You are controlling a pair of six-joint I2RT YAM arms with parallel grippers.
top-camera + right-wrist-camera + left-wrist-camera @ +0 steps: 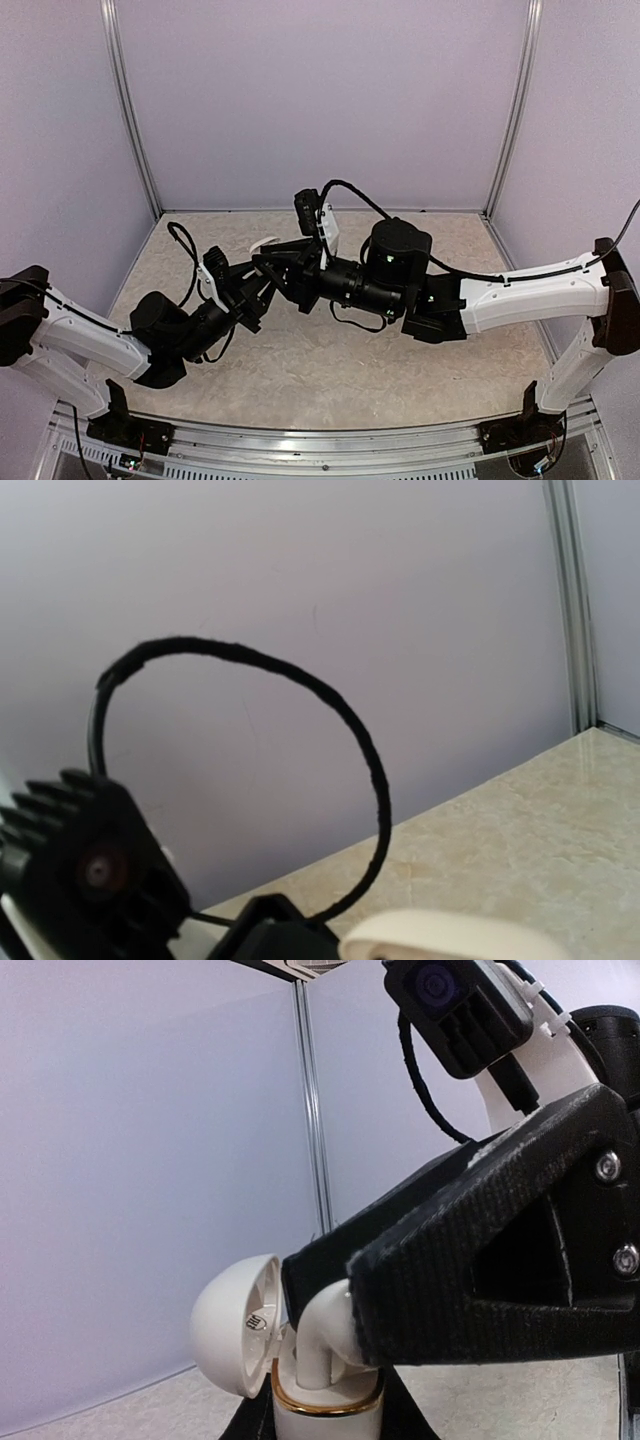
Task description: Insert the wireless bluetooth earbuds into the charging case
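Note:
The white charging case (325, 1415), gold-rimmed, stands upright between the black fingers of my left gripper (325, 1432), which is shut on it. Its lid (235, 1325) hangs open to the left. A white earbud (320, 1335) stands stem-down in a socket of the case. My right gripper (335, 1300) reaches in from the right, one finger on either side of the earbud's head; whether they still press on it does not show. From above, the left gripper (258, 268) and right gripper (278, 262) meet mid-table, with the lid (266, 243) showing white. The right wrist view shows only the lid's rim (450, 938).
A beige marbled tabletop (330, 370) lies under both arms, closed in by lilac walls and metal corner posts (135, 110). The right arm's camera and cables (460, 1005) hang just above the case. The left arm's cable loop (370, 770) arcs across the right wrist view.

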